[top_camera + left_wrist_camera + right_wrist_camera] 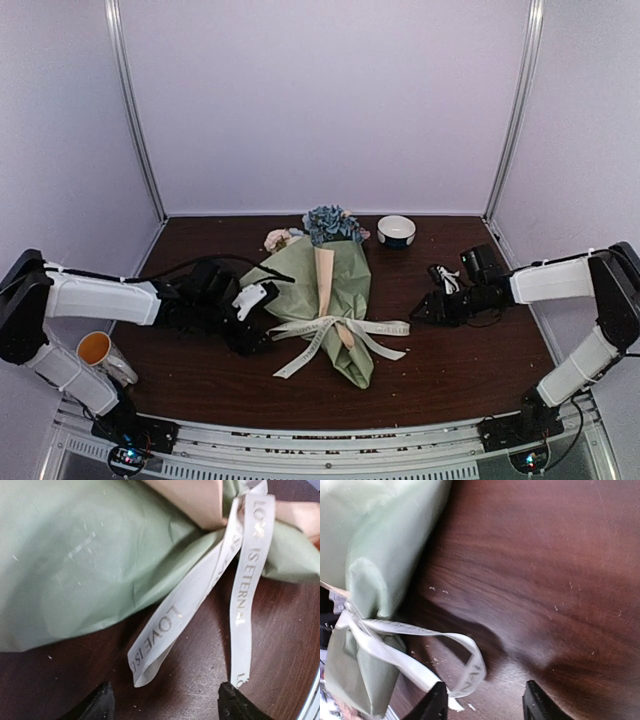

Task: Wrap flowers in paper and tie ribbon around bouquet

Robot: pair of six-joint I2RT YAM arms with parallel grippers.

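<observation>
A bowl stands beside the bouquet. Left gripper and right gripper are open, empty, with ribbon ends just ahead.

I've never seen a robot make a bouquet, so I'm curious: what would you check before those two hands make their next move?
1. Paper wrapped round the flowers: ok, only blooms show at the top.
2. Ribbon round the narrow part of the bouquet: ok, tails spread on the table.
3. Knot tight: cannot tell.
4. Left hand open and empty: ok.
5. Right hand open and empty: ok.
6. Ribbon tails clear of the fingers: not ok. One tail reaches a left finger, and a loop lies beside a right finger.
</observation>
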